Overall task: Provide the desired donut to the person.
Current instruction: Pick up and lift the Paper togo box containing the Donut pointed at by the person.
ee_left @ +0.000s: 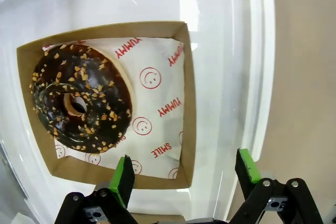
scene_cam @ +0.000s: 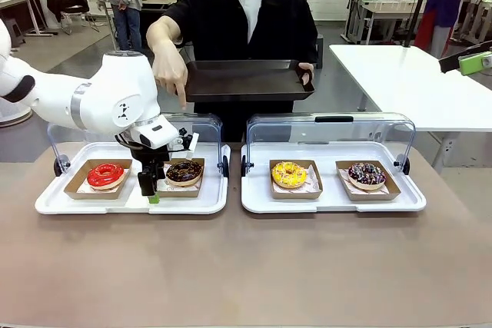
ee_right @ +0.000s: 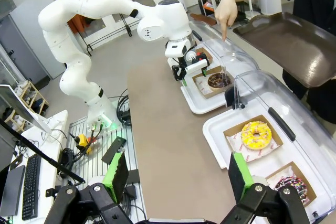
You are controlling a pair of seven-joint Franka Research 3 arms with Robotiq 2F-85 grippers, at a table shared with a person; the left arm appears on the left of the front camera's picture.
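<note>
Chocolate-glazed donut (ee_left: 79, 103) with nut crumbs sits in its cardboard box (ee_left: 191, 108) on the left white tray (scene_cam: 207, 199). Just beside the donut, the left gripper (ee_left: 184, 169) hangs released and empty. Beyond the donut, the person's hand (scene_cam: 171, 74) points down at it. Well away from the donut, the right gripper (ee_right: 178, 174) is spread, holding nothing.

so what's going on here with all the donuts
A person across the table holds a dark tray and points a hand down at the chocolate donut with nut bits. The left pincer hangs open over one edge of that donut's cardboard box, gripping nothing. The red donut, yellow donut and sprinkled donut sit in their own boxes. The right pincer is open, raised well clear of the trays.
</note>
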